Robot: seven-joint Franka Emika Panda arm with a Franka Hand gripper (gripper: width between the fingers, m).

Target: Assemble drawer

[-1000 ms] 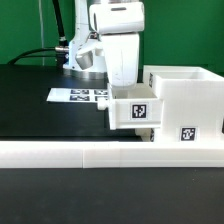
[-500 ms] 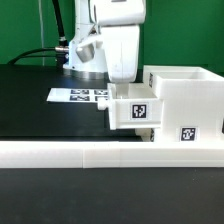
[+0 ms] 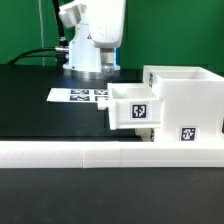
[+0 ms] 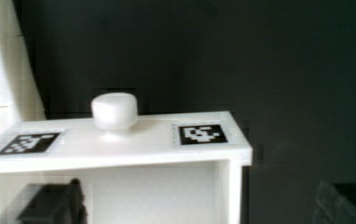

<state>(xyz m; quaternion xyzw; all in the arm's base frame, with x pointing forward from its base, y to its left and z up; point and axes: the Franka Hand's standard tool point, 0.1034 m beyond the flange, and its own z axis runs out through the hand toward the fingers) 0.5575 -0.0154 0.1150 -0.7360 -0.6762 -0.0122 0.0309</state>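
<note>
Your black table (image 3: pixel 30 110): marker board (image 3: pixel 80 96), white box (image 3: pixel 185 105) with tray (image 3: pixel 135 107), long rail (image 3: pixel 110 152) in front.

Gripper (image 4: pixel 196 203) up and away from tray (image 3: pixel 130 105); a second ago white hand body hung low directly over tray, covering part of its back rim. Half second ago already higher. Now hand lifted toward top of frame and shifted toward exterior view's left, above marker board (image 3: pixel 78 96). Tray's back rim and open top now fully exposed in exterior view. Wrist view: dark fingers (image 4: pixel 50 203) spread wide at either side, clear of tray and its knob (image 4: pixel 116 110), nothing between them.
</note>
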